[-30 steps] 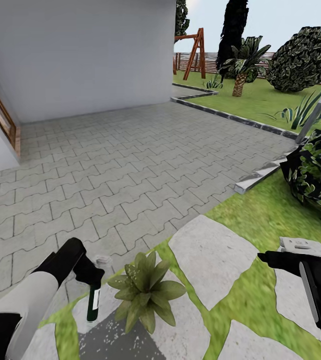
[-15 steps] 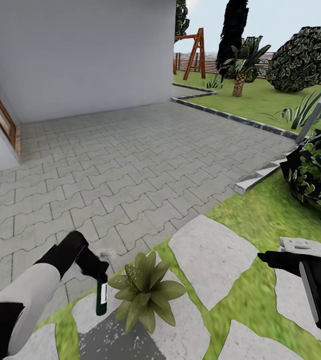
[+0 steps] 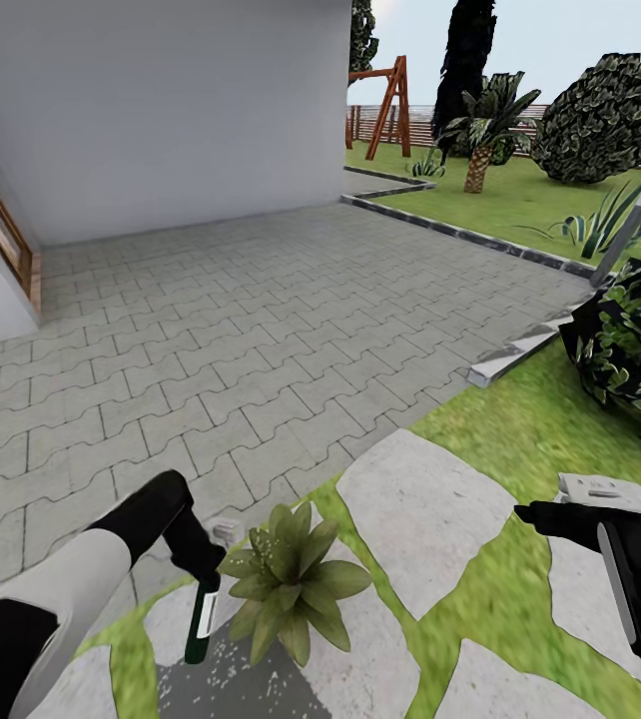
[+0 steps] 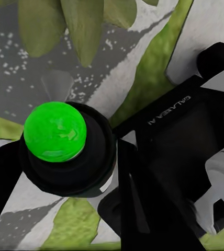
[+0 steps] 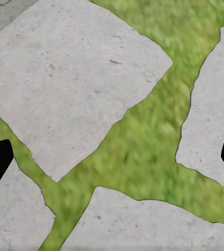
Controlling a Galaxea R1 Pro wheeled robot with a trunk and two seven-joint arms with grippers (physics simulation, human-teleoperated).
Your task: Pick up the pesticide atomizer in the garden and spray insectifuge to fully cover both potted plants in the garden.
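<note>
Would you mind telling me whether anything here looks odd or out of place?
The atomizer hangs upright in the left end effector beside the plant; its button shows green, and white specks dot the darkened stone underneath.

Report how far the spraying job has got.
Pickup looks done: the left hand holds the dark green spray bottle with a white label. In hand: it hangs beside the potted rosette of broad green leaves, over a white-speckled dark patch. Left: a second plant; the right hand is open, idle.
</note>
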